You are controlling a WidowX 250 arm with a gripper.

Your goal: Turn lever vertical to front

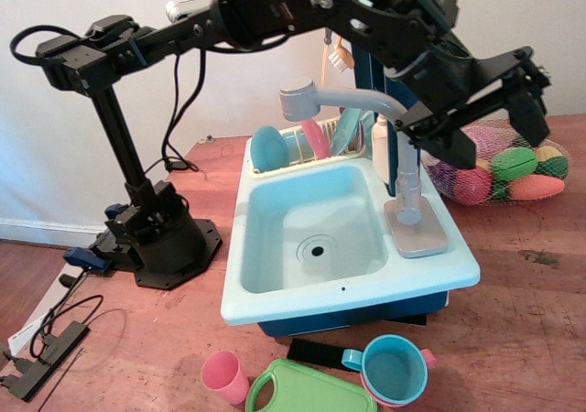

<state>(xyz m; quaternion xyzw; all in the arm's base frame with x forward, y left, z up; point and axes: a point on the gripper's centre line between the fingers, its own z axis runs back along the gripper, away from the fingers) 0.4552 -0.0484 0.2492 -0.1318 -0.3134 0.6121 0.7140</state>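
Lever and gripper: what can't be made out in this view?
- Lever: a small grey stub at the faucet foot, too small to read its angle.
- Gripper: seen from behind, dark against the pale wall and mesh bag; jaw opening unclear.
- Green board: cut off by the bottom edge.
- Dish rack: right end hidden behind the faucet.
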